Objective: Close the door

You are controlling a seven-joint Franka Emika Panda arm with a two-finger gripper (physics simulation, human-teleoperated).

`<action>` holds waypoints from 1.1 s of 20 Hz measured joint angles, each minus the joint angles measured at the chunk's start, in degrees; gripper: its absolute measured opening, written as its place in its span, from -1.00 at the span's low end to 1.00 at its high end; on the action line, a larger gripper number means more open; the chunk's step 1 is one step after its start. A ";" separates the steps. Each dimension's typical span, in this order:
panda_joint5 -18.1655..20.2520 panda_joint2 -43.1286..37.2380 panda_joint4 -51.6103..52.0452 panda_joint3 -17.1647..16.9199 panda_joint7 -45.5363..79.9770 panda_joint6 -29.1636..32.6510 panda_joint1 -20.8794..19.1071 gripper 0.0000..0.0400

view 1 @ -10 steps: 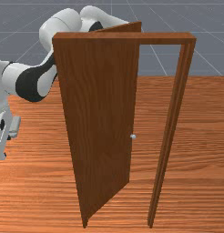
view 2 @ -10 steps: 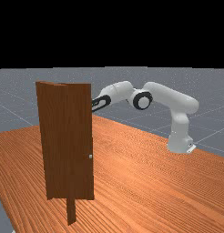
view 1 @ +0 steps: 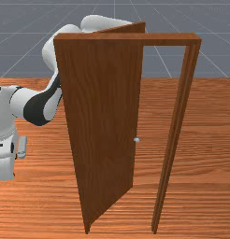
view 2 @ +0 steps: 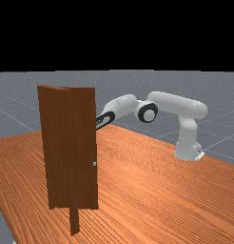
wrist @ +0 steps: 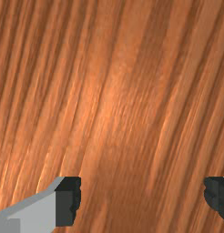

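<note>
Front view: the gripper (view 1: 4, 165), partly cut off by the picture's edge, hangs between eight and nine o'clock from the open door (view 1: 103, 126), apart from it. Far view: the door, toward eight o'clock, hides the end of the arm (view 2: 123, 105). Wrist view: the gripper (wrist: 142, 195) is released, spread wide above the counter (wrist: 127, 91)

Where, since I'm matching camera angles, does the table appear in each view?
Front view: the table spans the lower two-thirds, behind and around the door.
Far view: the lower half, running from under the arm's base toward the front.
Wrist view: beneath the open gripper.
Landmark shared by front and far views: the door's knob.
</note>
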 joint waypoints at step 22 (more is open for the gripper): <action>-0.05 -8.87 4.78 -0.16 0.14 -13.51 -0.07 1.00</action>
